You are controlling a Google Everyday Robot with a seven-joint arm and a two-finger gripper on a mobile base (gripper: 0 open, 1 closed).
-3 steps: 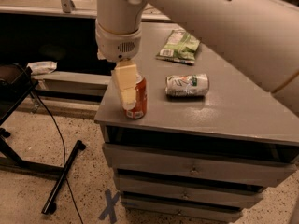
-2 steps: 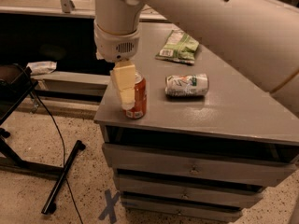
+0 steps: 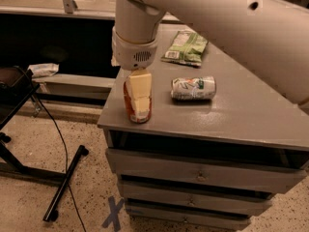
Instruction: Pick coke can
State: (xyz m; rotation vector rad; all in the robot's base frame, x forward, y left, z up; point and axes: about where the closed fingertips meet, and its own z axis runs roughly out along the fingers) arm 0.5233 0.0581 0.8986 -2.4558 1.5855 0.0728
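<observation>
The claw [image 3: 139, 103] covers the front of the upright coke can [image 3: 128, 100], which stands on the desk [image 3: 251, 120]. I cannot tell whether it is clamped; lifting remains.

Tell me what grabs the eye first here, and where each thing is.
A huge white arm reaches in from the upper right, its gripper right at the upright coke can on the near corner of the grey cabinet. Beside it a white-and-green can lies on its side, with a green snack bag farther back.
</observation>
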